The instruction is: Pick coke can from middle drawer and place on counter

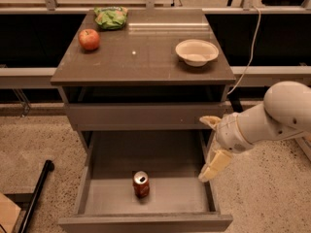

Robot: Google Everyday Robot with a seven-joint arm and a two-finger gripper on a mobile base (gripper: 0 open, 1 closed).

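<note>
The task is only beginning, as far as one can judge. The coke can (141, 184) is standing upright on the floor of the middle drawer (111, 199), near the front and a little left of the centre, and nothing is touching it. The drawer is pulled out fully, so the opening step is not needed.

The gripper (205, 148) is hanging at the right side of the drawer, just above its right wall, and the white arm (278, 114) is reaching in from the right. Its fingers (215, 163) are spread wide apart, one pointing up near the drawer above and one pointing down toward the open drawer, and they are holding nothing. The gripper is well apart from the can.

On the worktop (146, 64) a red apple (89, 39) is lying at the back left, a green bag (111, 18) is lying behind it, and a white bowl (196, 52) is sitting at the right. The middle and front of the worktop are offering room for the can.

So almost everything is remaining, I think: going over the can, closing on it, lifting it out, and putting it on the worktop.
</note>
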